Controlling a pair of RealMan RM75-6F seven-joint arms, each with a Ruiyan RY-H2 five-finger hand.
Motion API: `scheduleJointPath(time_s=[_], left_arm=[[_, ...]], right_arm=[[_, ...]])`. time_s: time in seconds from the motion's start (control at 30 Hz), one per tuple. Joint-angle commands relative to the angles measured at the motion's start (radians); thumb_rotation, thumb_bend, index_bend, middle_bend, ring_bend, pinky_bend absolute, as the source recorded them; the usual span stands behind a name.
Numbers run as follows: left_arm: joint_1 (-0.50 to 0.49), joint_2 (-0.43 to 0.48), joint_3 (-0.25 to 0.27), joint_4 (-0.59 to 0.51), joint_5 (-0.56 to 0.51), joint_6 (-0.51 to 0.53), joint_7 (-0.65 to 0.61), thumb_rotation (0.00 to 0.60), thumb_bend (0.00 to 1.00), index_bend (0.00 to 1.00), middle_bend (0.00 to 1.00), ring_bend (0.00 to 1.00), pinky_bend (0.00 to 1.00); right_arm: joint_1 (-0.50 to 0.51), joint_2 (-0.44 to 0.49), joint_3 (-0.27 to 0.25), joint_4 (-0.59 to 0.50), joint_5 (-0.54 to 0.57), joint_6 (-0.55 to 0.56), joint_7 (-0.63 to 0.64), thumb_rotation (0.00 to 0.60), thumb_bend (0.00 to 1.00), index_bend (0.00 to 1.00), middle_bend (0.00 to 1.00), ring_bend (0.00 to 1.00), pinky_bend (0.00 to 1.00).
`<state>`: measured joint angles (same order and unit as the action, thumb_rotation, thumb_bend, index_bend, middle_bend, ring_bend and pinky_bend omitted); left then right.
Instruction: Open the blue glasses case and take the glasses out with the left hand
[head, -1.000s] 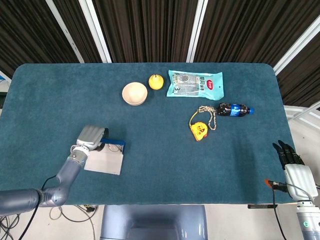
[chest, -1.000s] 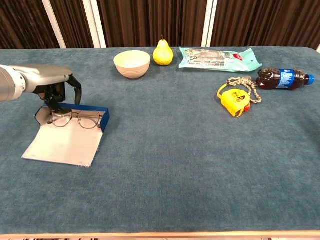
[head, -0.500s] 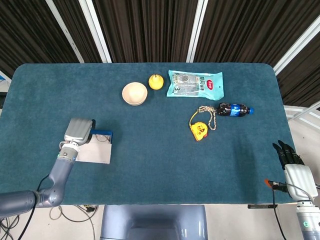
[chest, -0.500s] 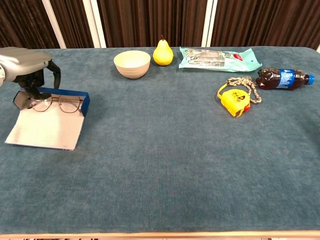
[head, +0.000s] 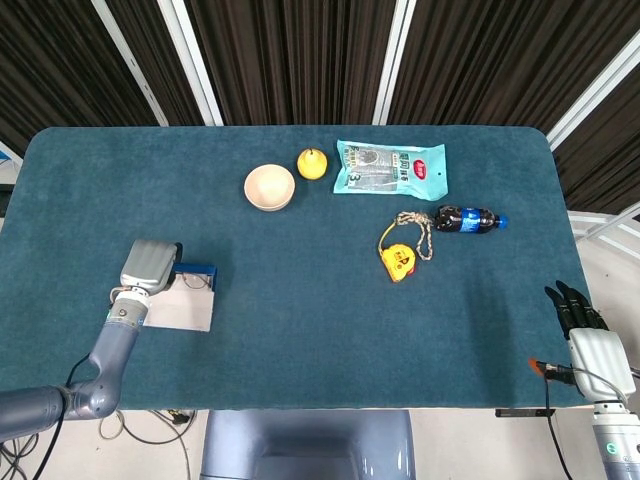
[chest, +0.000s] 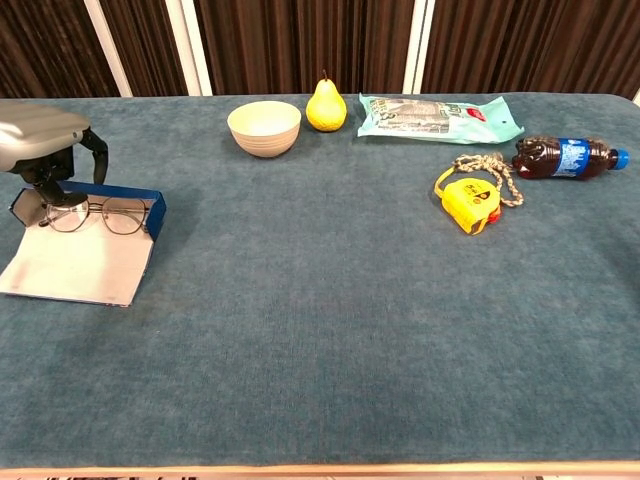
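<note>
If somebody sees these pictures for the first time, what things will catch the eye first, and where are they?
On the table's left part, the open blue glasses case lies with its pale lid flat, the glasses standing in it, and the left hand at its far left end. Toward the right, the yellow tape measure beside a dark soda bottle stands out. At the back sit a cream bowl and a yellow pear.

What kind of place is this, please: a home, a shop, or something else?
Probably a robot test lab, not a home: a teal cloth-covered table with dark curtains behind it, and unrelated items such as a pear and a tape measure.
</note>
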<state>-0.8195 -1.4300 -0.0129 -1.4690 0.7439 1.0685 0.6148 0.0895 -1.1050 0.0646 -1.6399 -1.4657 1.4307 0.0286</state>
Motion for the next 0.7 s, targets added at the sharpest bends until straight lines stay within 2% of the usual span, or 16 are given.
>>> scheduleJointPath(time_s=[0.03, 0.27, 0.7], left_arm=[[0.004, 0.004, -0.001, -0.007, 0.011, 0.001, 0.003, 0.6, 0.42, 0.65, 1.0, 0.87, 0.97], [0.023, 0.015, 0.004, -0.03, 0.066, 0.024, 0.003, 0.6, 0.42, 0.65, 1.0, 0.88, 0.97], [0.044, 0.019, -0.012, -0.029, 0.071, 0.019, 0.011, 0.6, 0.42, 0.65, 1.0, 0.88, 0.97]], right_arm=[[0.0, 0.0, 0.0, -0.001, 0.0, 0.0, 0.001, 0.6, 0.17, 0.0, 0.0, 0.0, 0.2], [0.0, 0.002, 0.0, -0.003, 0.003, -0.004, 0.002, 0.6, 0.17, 0.0, 0.0, 0.0, 0.2], [0.0, 0.002, 0.0, -0.004, 0.004, -0.004, 0.001, 0.6, 0.17, 0.0, 0.0, 0.0, 0.2]])
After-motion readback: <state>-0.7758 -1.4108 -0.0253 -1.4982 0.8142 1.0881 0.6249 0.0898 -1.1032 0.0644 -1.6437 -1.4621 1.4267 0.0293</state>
